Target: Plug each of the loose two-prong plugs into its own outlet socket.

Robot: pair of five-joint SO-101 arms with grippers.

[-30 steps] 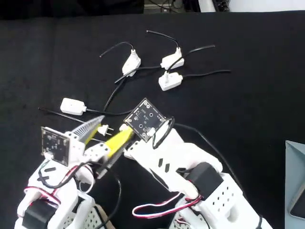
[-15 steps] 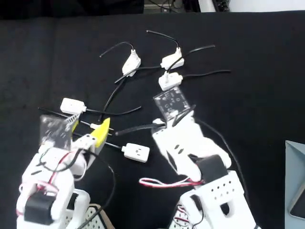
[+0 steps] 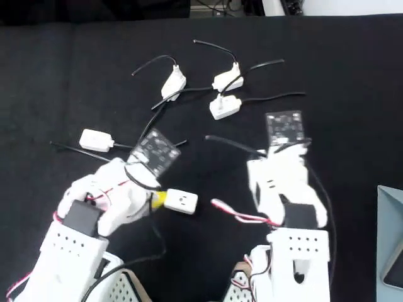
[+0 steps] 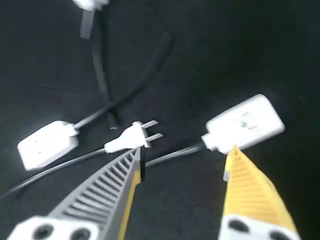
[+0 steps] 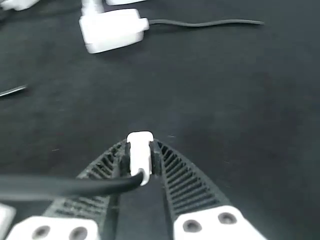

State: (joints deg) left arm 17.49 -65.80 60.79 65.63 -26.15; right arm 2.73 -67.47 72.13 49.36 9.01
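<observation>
Two plugs concern us here. The right end effector (image 5: 140,146) is clamped on a white plug (image 5: 140,159), and its black cord (image 5: 60,186) trails out to the side. We cannot make out the prongs. In the high view this arm stands at about four o'clock on the black counter (image 3: 352,94). An outlet socket (image 3: 224,107) lies apart from it, toward eleven o'clock.

The left end effector (image 4: 184,152) has its fingers spread and holds nothing. A loose two-prong plug (image 4: 131,138) lies just at the tip of the grey finger (image 4: 117,182). A second socket (image 3: 181,201), at about seven o'clock, lies just beside the yellow finger (image 4: 247,185).

We judge the plugs to be light, hard and smooth, so they may twist in the grip. The stiff cords will pull them aside. It is best to take each plug by the flat sides of the body, behind the thin prongs.
</observation>
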